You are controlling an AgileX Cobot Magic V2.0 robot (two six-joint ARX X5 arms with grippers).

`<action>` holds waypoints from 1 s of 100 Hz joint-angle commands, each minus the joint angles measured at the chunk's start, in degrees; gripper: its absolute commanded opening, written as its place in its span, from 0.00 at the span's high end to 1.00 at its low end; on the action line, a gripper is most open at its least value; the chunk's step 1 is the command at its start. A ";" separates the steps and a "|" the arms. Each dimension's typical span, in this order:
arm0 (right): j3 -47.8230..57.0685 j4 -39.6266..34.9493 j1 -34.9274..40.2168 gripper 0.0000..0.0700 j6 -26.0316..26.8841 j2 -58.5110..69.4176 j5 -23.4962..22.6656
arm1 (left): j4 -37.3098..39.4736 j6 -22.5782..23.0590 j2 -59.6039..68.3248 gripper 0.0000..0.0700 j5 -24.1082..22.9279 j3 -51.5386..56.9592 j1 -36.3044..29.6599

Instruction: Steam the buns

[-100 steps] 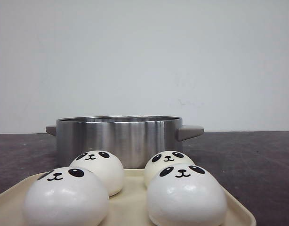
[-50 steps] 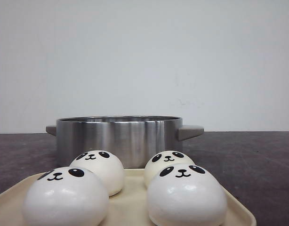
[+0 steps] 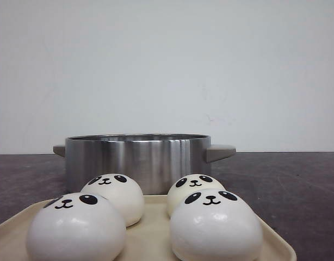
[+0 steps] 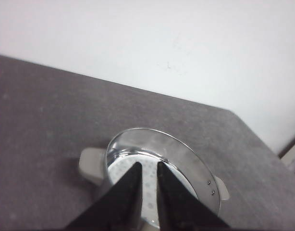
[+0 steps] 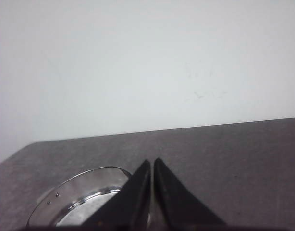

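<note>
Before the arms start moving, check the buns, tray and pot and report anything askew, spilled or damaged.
Nothing stands out. The four buns sit upright on the beige tray, faces forward, none dented or toppled. The steel pot stands level behind the tray, lid off, its perforated insert showing in the left wrist view, with nothing spilled on the table.
</note>
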 commanded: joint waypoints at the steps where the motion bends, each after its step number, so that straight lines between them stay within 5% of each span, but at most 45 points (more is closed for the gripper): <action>1: 3.26 -2.21 0.13 0.99 -3.76 1.68 -0.13 | -1.46 6.40 3.19 0.99 0.33 4.42 -0.57; 15: 6.45 -4.70 0.13 0.99 -7.28 3.30 -0.37 | -4.33 8.83 8.20 0.94 3.15 9.64 -2.32; 23: 6.51 -3.98 0.13 0.95 -7.15 3.28 -2.45 | -3.74 7.93 9.25 0.67 4.68 9.84 -2.69; 30: 6.51 -4.00 0.13 0.59 -6.69 3.28 -4.13 | -4.39 7.91 9.66 0.25 4.66 9.84 -2.73; 35: 6.51 -4.17 0.13 0.20 -6.14 3.28 -4.79 | -4.83 7.74 9.70 0.00 4.66 9.84 -2.80; 38: 6.51 -4.22 0.13 0.00 -5.73 3.28 -4.79 | -4.94 7.69 9.70 0.00 4.66 9.84 -2.95; 73: 6.56 2.73 0.13 0.00 -5.55 3.91 -5.01 | -8.83 7.76 8.50 0.00 4.66 9.84 -6.47; 86: 8.52 6.69 0.15 0.00 -5.40 9.16 -8.04 | -9.97 7.78 8.52 0.00 4.59 9.84 -8.09; 100: 15.67 1.44 1.18 0.00 -4.20 21.53 -13.33 | -9.88 7.82 8.52 0.00 4.11 9.84 -10.23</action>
